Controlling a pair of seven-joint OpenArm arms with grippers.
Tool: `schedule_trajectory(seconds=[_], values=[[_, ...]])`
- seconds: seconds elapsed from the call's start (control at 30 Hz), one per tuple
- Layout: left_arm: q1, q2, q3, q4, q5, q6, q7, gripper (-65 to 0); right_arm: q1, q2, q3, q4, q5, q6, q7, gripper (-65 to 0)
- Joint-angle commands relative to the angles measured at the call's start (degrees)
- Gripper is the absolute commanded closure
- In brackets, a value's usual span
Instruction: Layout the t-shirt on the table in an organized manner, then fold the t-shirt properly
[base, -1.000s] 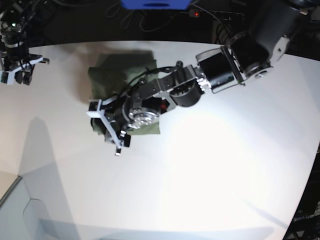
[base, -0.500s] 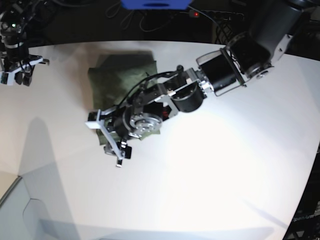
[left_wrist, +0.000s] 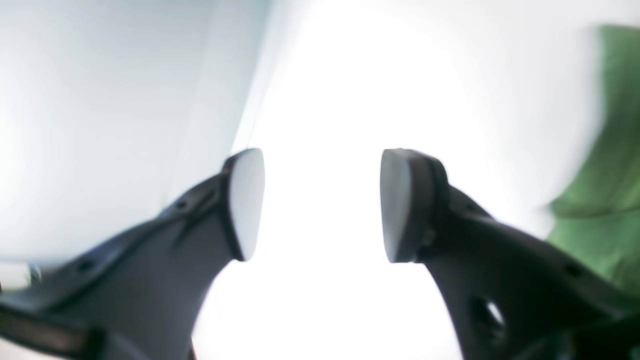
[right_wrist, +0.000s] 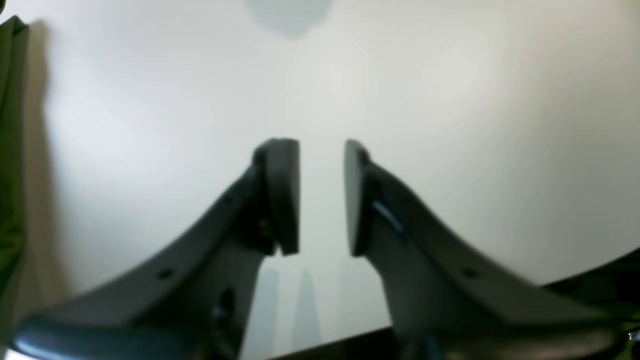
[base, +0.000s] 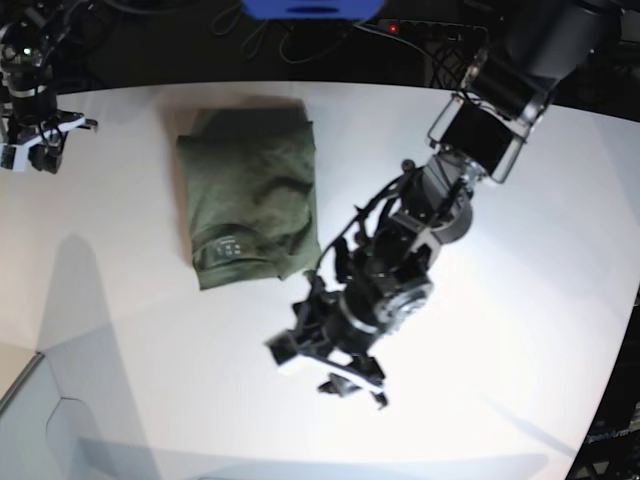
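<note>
The olive-green t-shirt lies folded into a compact rectangle on the white table, back left of centre, with a small pale label near its front edge. In front and to the right of the shirt, my left gripper hangs over bare table and clear of the cloth. In the left wrist view, the left gripper is open and empty, and the t-shirt shows at the right edge. My right gripper stays at the table's far-left edge. In the right wrist view, the right gripper is open by a narrow gap with nothing in it, and the t-shirt shows at the left border.
Dark cables and a blue object sit behind the table's curved back edge. A pale surface lies below the table's front-left corner. The left arm's body reaches in from the back right.
My left arm has lifted off the shirt and swung toward the front right, uncovering the folded cloth. Only the right gripper has narrowed, very slightly. The right arm has stayed in place.
</note>
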Motion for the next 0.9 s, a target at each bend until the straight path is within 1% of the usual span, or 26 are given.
schedule_trajectory(seconds=[0.0,0.13,0.2,0.23,0.33,0.4,0.47,0.57,0.67,0.87], values=[[0.01,0.29,-4.21,2.52,0.47,0.91,-0.68,-28.1,0.07,0.69,0.16,0.94,0.73,0.20,1.46,-9.1],[6.25,0.55,-20.04,7.62,0.39,0.91,-0.68,-11.1,1.21,0.16,-1.15,-0.20,0.73,0.20,1.46,0.0],[10.12,0.64,-26.63,10.26,0.39,0.91,-0.68,-1.3,1.12,-0.01,-3.70,-1.08,0.73,0.20,1.46,0.0],[12.40,0.46,-29.62,11.40,0.39,0.91,-0.68,0.0,1.04,-0.10,-5.02,-1.34,0.73,0.20,1.46,0.0],[18.29,0.29,-35.95,14.04,0.39,0.91,-0.68,-0.7,0.86,-0.63,-9.24,-1.69,0.73,0.20,1.46,0.0],[22.69,0.20,-40.08,15.62,0.39,0.91,-0.68,0.0,0.69,-1.95,-12.06,-1.34,0.73,0.20,1.46,0.0],[26.12,-0.77,-43.16,17.12,0.39,0.91,-0.68,-0.1,0.69,-2.92,-14.34,-1.43,0.73,0.20,1.46,0.0],[32.01,-2.09,-46.15,19.23,0.39,0.91,-0.68,-0.1,0.33,-3.09,-18.91,-1.87,0.73,0.20,1.46,0.0],[37.72,-2.35,-49.14,21.69,0.39,0.91,-0.68,-0.1,-1.42,-4.06,-22.25,-2.84,0.82,0.20,1.90,0.0],[45.63,-2.09,-51.77,23.27,0.39,0.91,-0.68,-0.1,-3.45,-4.23,-25.86,-2.57,0.82,0.20,1.98,0.0]])
